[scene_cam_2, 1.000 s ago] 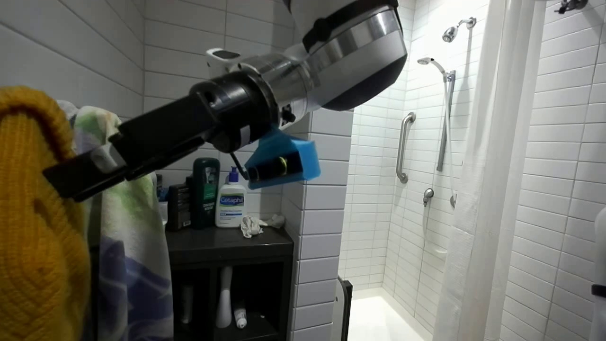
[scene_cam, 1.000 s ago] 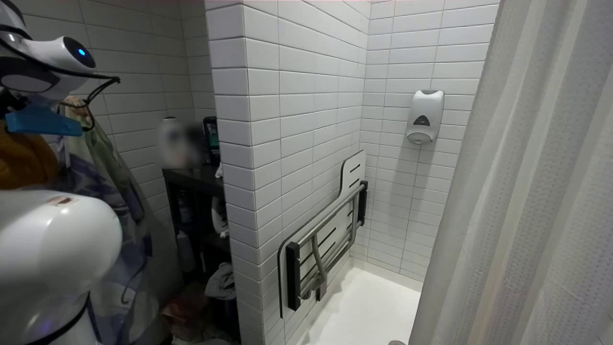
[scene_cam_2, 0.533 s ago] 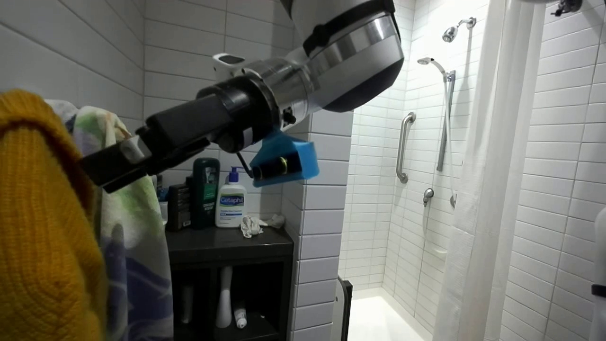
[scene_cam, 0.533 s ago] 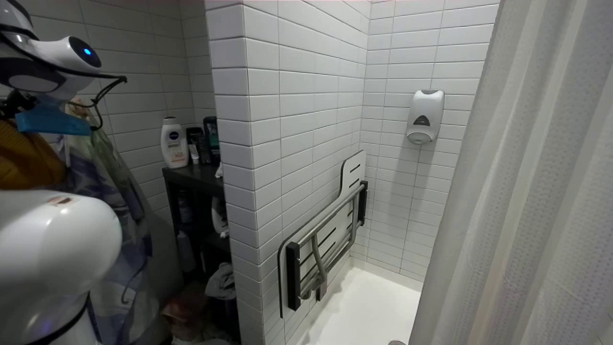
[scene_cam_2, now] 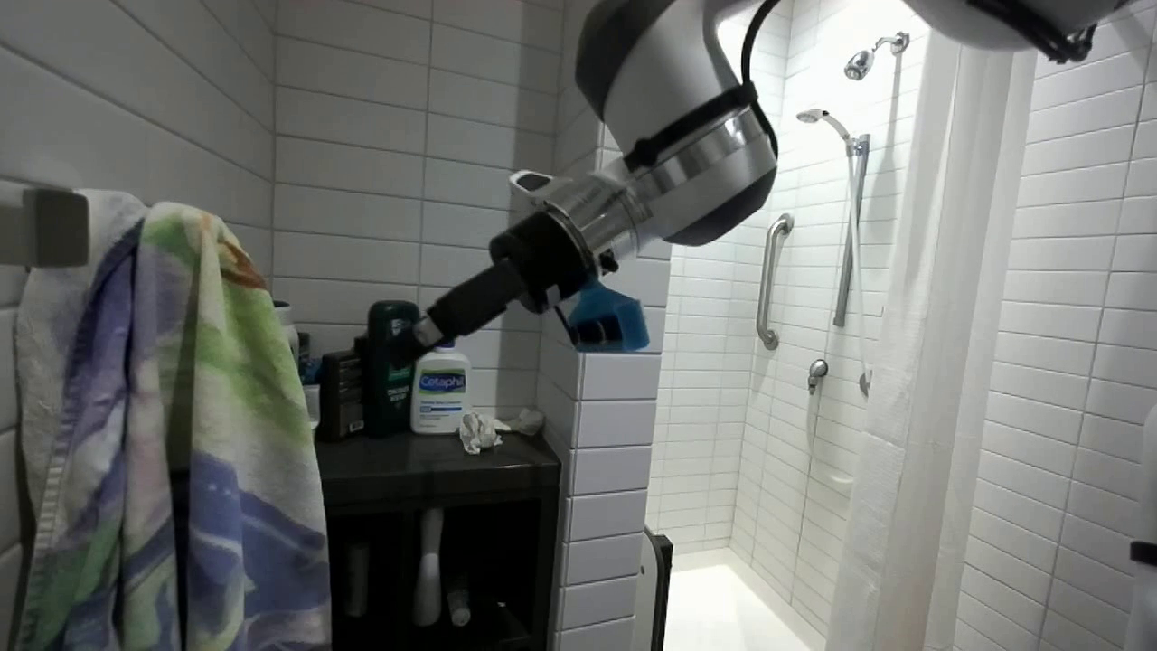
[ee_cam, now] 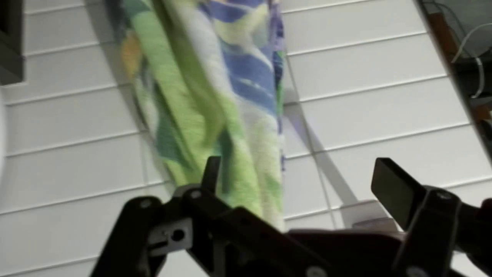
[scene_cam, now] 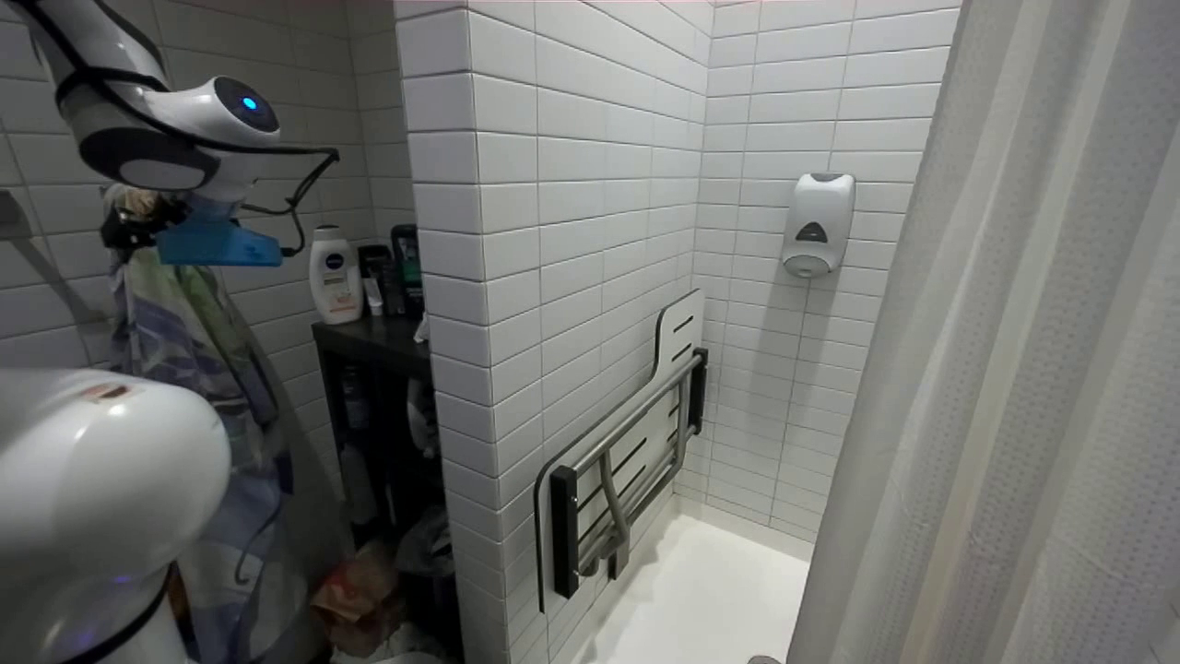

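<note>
In an exterior view, open room parts the spread gripper [scene_cam_2: 406,349] from the towel's [scene_cam_2: 239,425] edge.

Towel [ee_cam: 215,96] is showing a print of green, blue-violet and off-white, orange patch near an edge. Tool [ee_cam: 298,165] is reading mostly black. Arm [scene_cam_2: 673,77] is showing white with dark grey caps, a light [scene_cam: 249,103] on it glowing blue; housing [scene_cam: 221,244] is showing bright blue. Shelf unit [scene_cam_2: 434,472] is looking black. Cetaphil bottle [scene_cam_2: 440,404] is showing white, label in blue and green; tall bottle [scene_cam_2: 386,407] is reading dark green. Tiles [scene_cam: 590,184] are showing white with thin grey lines. Curtain [scene_cam: 1014,387] is going off-white with faint dotted rows.
</note>
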Robot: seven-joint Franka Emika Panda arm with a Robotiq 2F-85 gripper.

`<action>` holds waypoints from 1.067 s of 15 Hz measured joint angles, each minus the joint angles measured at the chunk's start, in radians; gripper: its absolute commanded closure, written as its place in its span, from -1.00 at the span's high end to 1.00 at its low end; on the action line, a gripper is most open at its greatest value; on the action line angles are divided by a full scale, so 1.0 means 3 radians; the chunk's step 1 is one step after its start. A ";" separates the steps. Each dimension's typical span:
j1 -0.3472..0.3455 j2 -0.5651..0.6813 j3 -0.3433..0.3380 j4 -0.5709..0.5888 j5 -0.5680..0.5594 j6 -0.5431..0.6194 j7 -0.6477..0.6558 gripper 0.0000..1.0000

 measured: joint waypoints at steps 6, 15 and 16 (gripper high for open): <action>-0.0310 -0.0279 -0.0380 -0.0420 -0.0312 0.0327 0.0067 1.00; -0.0514 -0.0794 -0.0652 -0.1088 -0.1296 0.0842 0.0714 1.00; -0.0535 -0.0841 -0.0678 -0.1159 -0.1463 0.0914 0.0841 1.00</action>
